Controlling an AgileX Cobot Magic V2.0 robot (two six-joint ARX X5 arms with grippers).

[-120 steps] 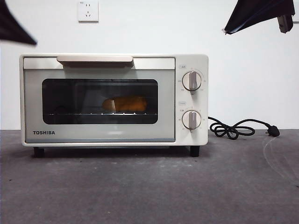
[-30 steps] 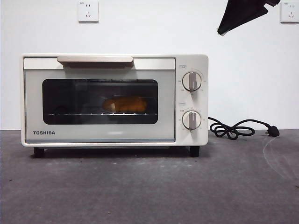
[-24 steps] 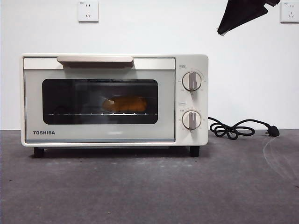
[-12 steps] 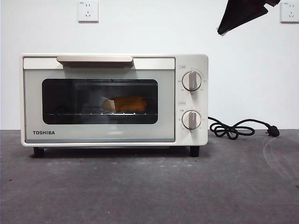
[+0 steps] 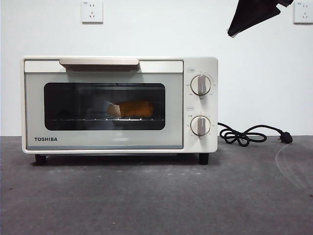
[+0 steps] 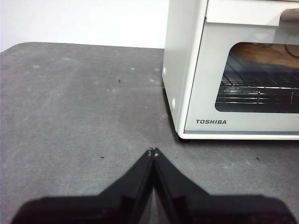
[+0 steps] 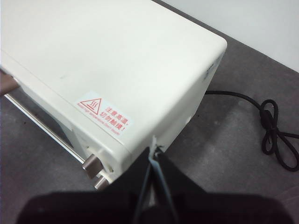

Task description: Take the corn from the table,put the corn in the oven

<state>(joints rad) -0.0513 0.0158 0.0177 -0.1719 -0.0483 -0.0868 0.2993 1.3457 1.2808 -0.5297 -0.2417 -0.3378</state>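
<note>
The corn (image 5: 131,109) lies on the wire rack inside the cream-white oven (image 5: 112,142), seen through the dark glass of its closed door. The oven (image 7: 93,56) stands on the dark grey table (image 5: 156,196). My left gripper (image 6: 152,151) is shut and empty, low over the table, beside the oven's (image 6: 187,70) left front corner. My right gripper (image 7: 154,150) is shut and empty, high above the oven's knob end; it shows as a black tip (image 5: 254,14) at the top right of the front view.
A black power cord (image 5: 244,134) with its plug lies coiled on the table right of the oven, also as the cord (image 7: 273,135) in the right wrist view. Two knobs (image 5: 200,84) sit on the oven's right panel. A white wall with sockets (image 5: 92,11) stands behind.
The left arm's dark tip has left the front view's top left corner. The right arm's tip has risen and shifted slightly left. The oven and corn are unmoved.
</note>
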